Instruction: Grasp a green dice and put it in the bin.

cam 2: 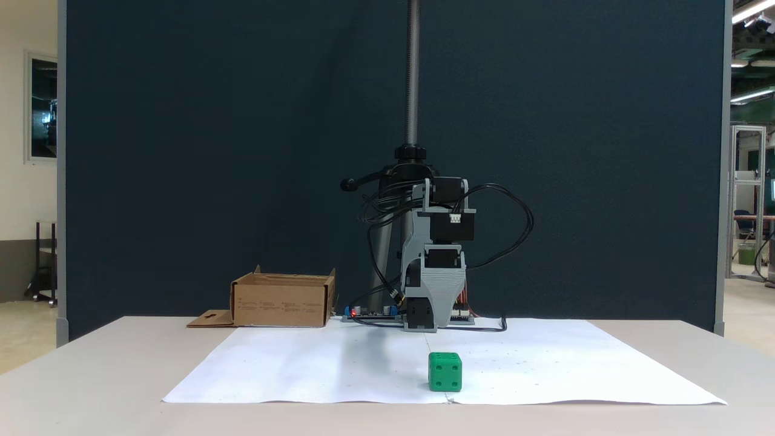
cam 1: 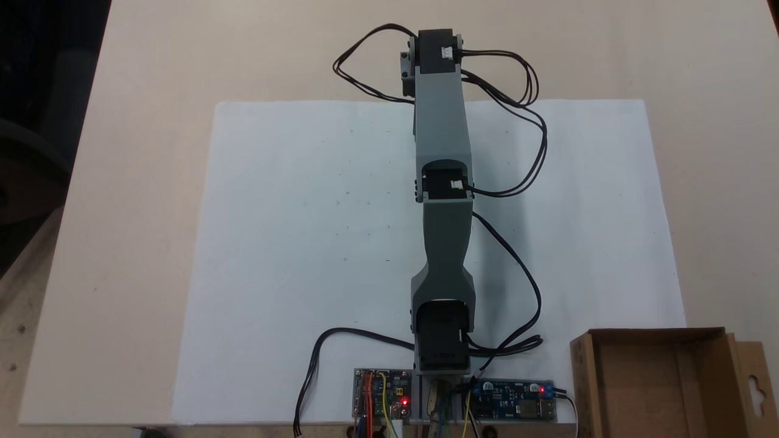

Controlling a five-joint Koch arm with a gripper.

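Jaws seemingly hidden; green dice apart

Dk blue partition, beige table.

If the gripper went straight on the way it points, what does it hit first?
The gripper seems to point straight down, so probably the green dice, or the white paper just left of it. Depth is unclear in this fixed view.
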